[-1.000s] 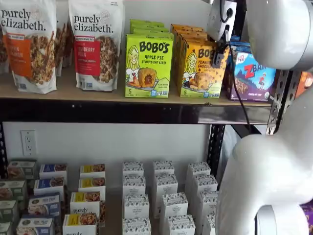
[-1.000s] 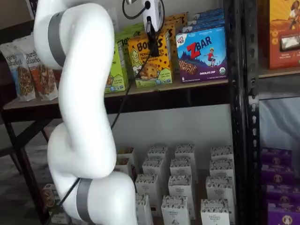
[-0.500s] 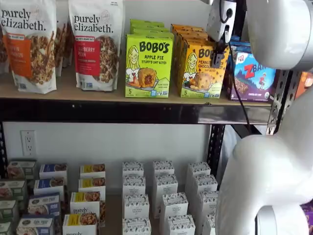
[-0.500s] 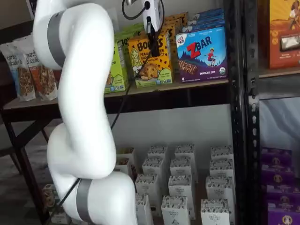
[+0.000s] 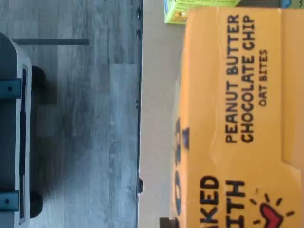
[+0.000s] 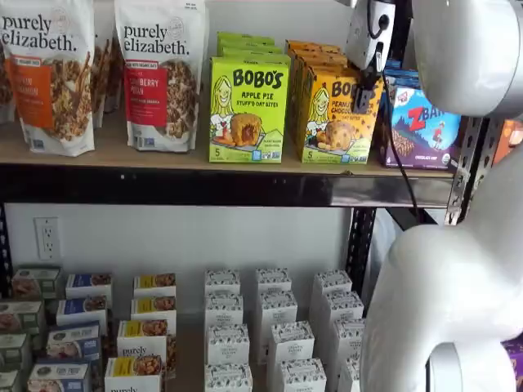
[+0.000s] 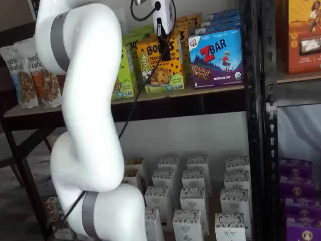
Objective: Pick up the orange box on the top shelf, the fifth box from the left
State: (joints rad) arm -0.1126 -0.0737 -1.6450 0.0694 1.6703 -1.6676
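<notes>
Grey plank floor below top shelf

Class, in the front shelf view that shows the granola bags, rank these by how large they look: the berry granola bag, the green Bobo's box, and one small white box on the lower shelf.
1. Berry granola bag, the tallest.
2. Green Bobo's box.
3. Small white box, clearly the smallest, though it may stand further back.

Even, bright indoor light — soft focus, faint rail glare.
</notes>
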